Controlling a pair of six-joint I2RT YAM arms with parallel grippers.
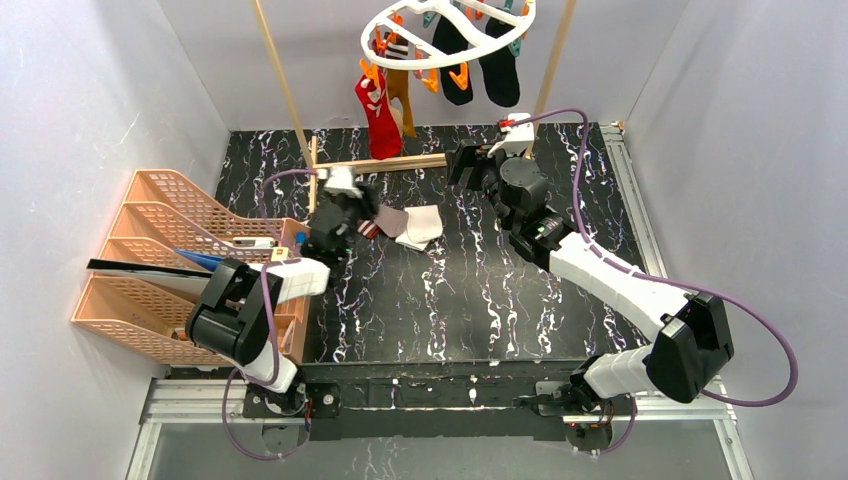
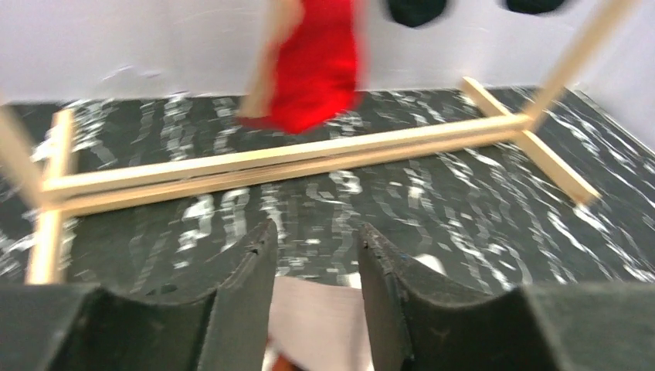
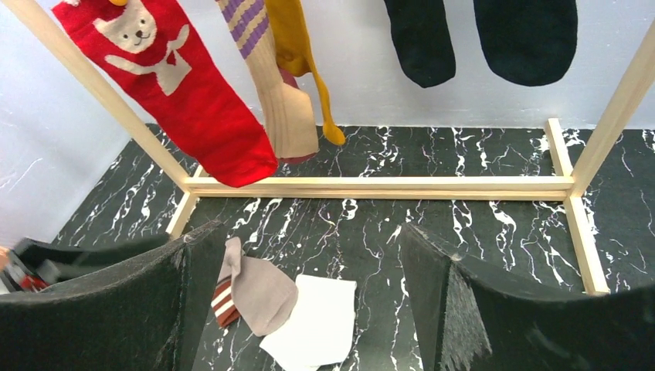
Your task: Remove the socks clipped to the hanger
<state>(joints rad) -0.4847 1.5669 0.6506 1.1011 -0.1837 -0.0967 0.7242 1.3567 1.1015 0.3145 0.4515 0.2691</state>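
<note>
The white hanger ring (image 1: 452,38) hangs at the top with orange and teal clothespins. A red sock (image 1: 380,112), a mustard sock (image 1: 402,98) and two black socks (image 1: 456,62) are clipped to it; the right wrist view shows the red bear sock (image 3: 178,85), a beige striped sock (image 3: 278,100) and the black socks (image 3: 421,39). A grey-beige sock (image 3: 263,294) with a maroon striped cuff and a white sock (image 3: 317,321) lie on the table. My left gripper (image 1: 362,213) is partly open, well above the table. My right gripper (image 1: 466,160) is open and empty.
The wooden rack frame (image 1: 385,165) stands on the black marbled table (image 1: 470,290), its base bar behind the loose socks. Orange mesh trays (image 1: 150,250) stand at the left beside my left arm. White walls close in the left, right and back.
</note>
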